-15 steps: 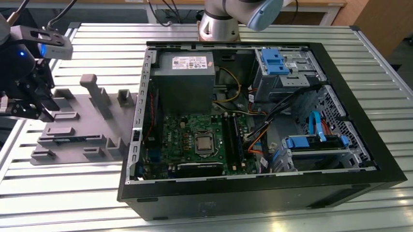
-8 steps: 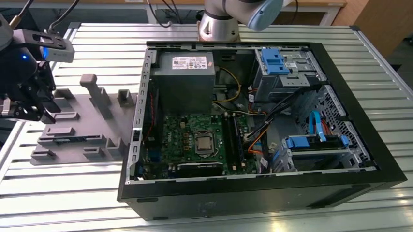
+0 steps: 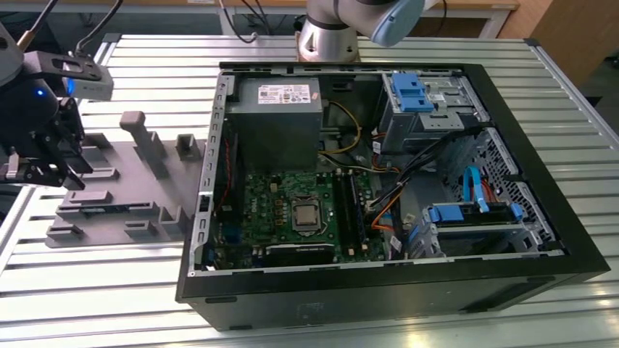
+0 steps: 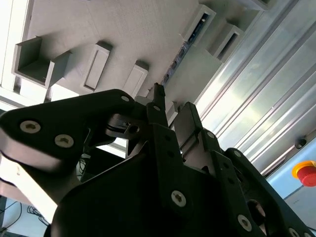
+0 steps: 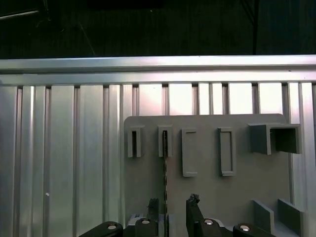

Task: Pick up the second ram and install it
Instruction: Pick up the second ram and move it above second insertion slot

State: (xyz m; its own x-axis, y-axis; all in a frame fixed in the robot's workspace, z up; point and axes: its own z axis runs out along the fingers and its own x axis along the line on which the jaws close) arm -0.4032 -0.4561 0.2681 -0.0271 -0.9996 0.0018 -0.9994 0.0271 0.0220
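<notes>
Hanging low over the grey slotted holder [image 3: 126,210] at the exterior view's left, well apart from the open computer case [image 3: 580,239], the end effector [image 3: 43,163] has its two fingers spread and clamped on nothing. In the first wrist view the second ram [image 5: 164,168] stands on edge in one of the holder's narrow slots. It appears as a thin dark line running into the gap of the end effector [image 5: 173,203], with one of the fingers [image 5: 154,207] just beside the board and the other further off. The second wrist view shows the same stick [image 4: 183,48] as a dark strip with bluish glints, lying beyond the end effector [image 4: 173,106]. The off-centre straddle looks like the main hazard. If the fingers close from here, the near one would probably meet the thin board first and push it sideways against the slot wall, tilting or bowing it. A hold near one end could also let the stick pivot or drag on the slot. A skewed hold would sit badly against the green motherboard [image 3: 280,210], where loose cables [image 3: 425,156] crowd close by. Whether the holder is fixed to the ribbed aluminium worktop [image 3: 116,290] cannot be told; if loose, it might shift.
</notes>
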